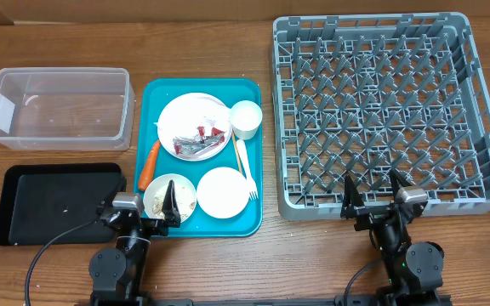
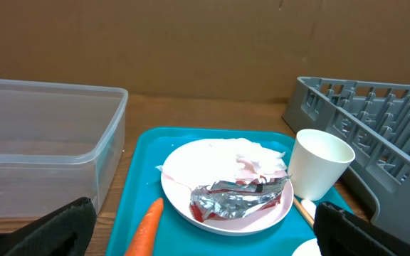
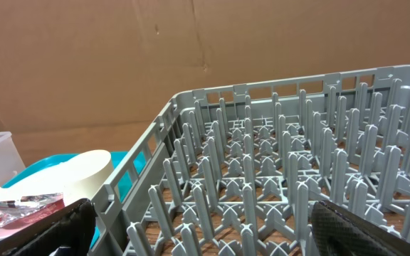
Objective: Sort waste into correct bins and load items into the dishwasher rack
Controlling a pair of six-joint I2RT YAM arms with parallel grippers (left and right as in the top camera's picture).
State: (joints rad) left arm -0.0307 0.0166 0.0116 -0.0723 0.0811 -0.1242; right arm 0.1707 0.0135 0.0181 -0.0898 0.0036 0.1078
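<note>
One dishwasher rack [image 1: 373,110]: right half of the surface.
Teal tray [image 1: 151,102]: just left of the rack.
Clear tub [image 1: 58,106]: far left, back.
Black tray [image 1: 54,204]: in front of the tub.
Plate [image 1: 173,115]: on the teal tray, holding wrappers [image 1: 198,143] and a napkin [image 2: 251,153].
Left gripper [image 1: 143,208]: jaws wide, holding nothing, at the crumb bowl [image 1: 158,194].
Right gripper [image 1: 373,200]: jaws wide, holding nothing, at the rack's near wall.
White bowl [image 1: 223,191]: beside the crumb bowl.
Cup [image 1: 246,119]: right of the plate.
Carrot [image 1: 149,164]: tray's left edge.
Fork [image 1: 247,174]: tray's right edge.

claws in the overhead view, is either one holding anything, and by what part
Nothing is held. The left claw and the right claw both stand open and empty.
</note>
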